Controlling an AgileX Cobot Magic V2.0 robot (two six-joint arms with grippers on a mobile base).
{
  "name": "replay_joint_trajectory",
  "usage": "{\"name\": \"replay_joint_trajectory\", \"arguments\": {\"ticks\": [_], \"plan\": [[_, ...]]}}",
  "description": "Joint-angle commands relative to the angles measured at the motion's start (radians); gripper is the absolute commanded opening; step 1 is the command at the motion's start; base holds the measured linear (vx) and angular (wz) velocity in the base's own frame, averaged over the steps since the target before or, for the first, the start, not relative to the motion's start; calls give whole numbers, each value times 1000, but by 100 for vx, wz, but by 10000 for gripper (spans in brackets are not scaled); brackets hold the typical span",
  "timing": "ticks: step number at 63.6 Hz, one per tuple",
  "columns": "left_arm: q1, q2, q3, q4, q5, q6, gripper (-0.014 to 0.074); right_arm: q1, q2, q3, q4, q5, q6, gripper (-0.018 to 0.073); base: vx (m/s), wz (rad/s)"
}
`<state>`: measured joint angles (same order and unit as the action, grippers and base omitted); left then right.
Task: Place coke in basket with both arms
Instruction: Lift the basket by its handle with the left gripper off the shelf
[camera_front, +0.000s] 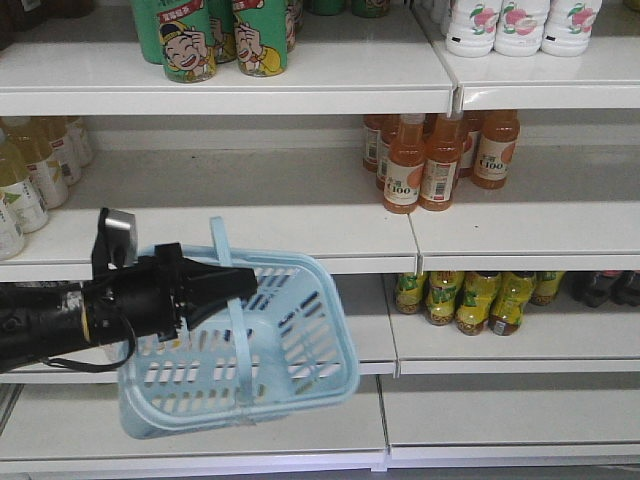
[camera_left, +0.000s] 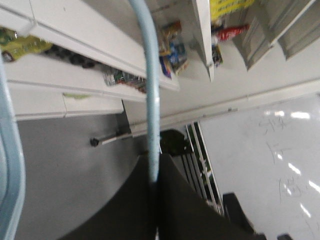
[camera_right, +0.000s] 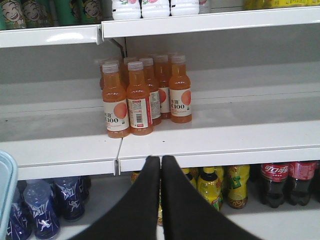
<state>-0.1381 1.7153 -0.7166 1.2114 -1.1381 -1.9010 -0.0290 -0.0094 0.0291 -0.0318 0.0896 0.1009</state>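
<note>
Coke (camera_right: 274, 183) with red Coca-Cola label; left hand (camera_left: 155, 164) clamped on basket (camera_front: 250, 408), right hand (camera_right: 160, 160) together

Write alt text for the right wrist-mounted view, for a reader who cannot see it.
The right gripper, fingers shut and empty, points at a store shelf. On that shelf stand orange drink bottles; below it are blue bottles at left, yellow bottles in the middle and coke at right. The basket rim shows at far left.
</note>
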Motion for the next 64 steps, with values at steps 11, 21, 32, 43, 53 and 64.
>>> {"name": "replay_joint_trajectory", "arguments": {"ticks": [11,21,32,43,53,64], "plan": [[-95,-46,-19,-29,-240,12,-8,-6,-18,14,-3,-74,-2,-9,0,0],[-122,-46,-19,-20,-240,10,-8,-6,-18,14,-3,-74,-2,-9,0,0],[-166,-46,-19,-20,-240,11,-8,-6,-18,14,-3,-74,-2,-9,0,0],[-205,-46,-19,-16,-240,-17,-8,-6,-18,14,-3,-74,-2,-9,0,0],[-239,-46,-19,-12,-240,-17,-8,-6,-18,14,-3,-74,-2,-9,0,0],[-268,-46,-19,-14,-235,-12,-7,-6,-18,14,-3,-74,-2,-9,0,0]]}}
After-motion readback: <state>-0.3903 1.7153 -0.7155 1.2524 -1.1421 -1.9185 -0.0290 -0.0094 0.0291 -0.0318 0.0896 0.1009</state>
